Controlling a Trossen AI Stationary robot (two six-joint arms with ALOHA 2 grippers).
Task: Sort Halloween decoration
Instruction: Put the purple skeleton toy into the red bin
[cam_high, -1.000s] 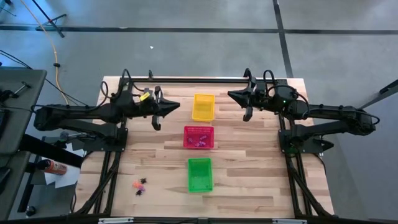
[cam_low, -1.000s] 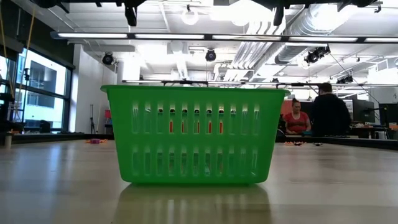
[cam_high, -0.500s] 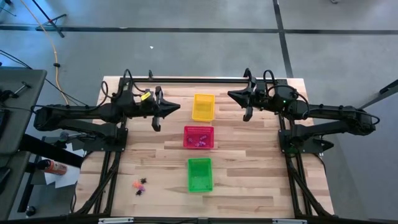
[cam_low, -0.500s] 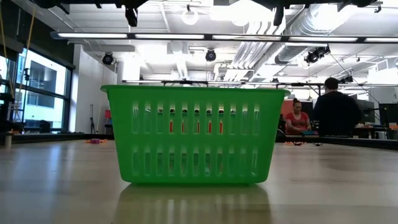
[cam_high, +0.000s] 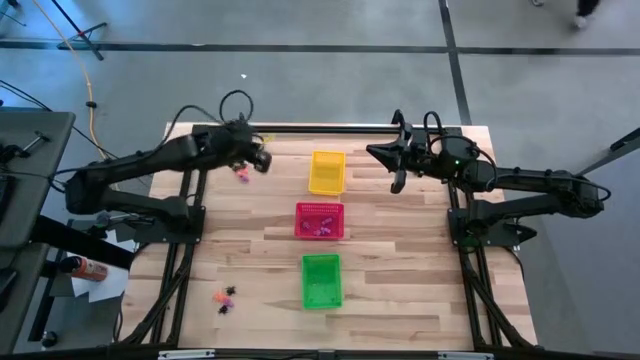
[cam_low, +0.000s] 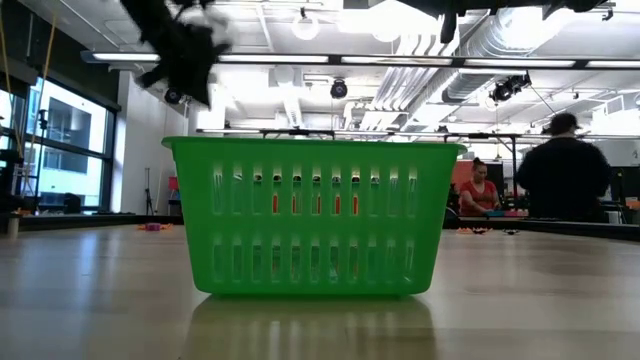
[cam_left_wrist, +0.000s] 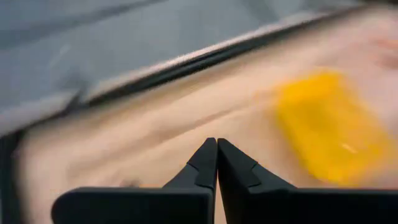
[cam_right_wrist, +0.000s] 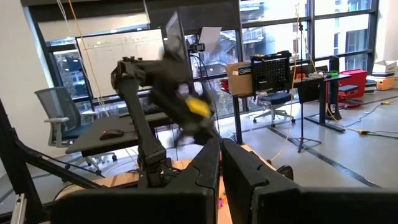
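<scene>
Seen from above: 3 baskets in a row down the middle of the wooden table (cam_high: 400, 260), with the red basket (cam_high: 319, 220) as the middle one. Past it toward the far edge, the yellow basket (cam_high: 326, 172); on its near side, the green basket (cam_high: 321, 281). Inside the red basket, a few small purple-pink trinkets (cam_high: 318, 227). Well off from the red basket, near the table's front left corner, a little bunch of loose trinkets (cam_high: 226, 298), some orange, some black, some pink. Left gripper (cam_high: 258, 160) up beyond the red basket, just left of the yellow basket, blurry. Right gripper (cam_high: 390, 166) on the other side of the yellow basket, hanging over the table with nothing in it. From table height: green basket (cam_low: 313, 216) big in the middle, hiding most of the red one, with only bits of red showing through its slots. Dark blurry arm (cam_low: 180, 45) above its left corner. People (cam_low: 560, 180) far behind, at other desks. From the left wrist: 2 dark fingers (cam_left_wrist: 202, 165) pressed tight together, holding nothing, with the yellow basket (cam_left_wrist: 326, 127) a blur ahead. From the right wrist: dark fingers (cam_right_wrist: 205, 168) close side by side with just a thin slit between, nothing held, and the left arm (cam_right_wrist: 161, 81) farther off.
</scene>
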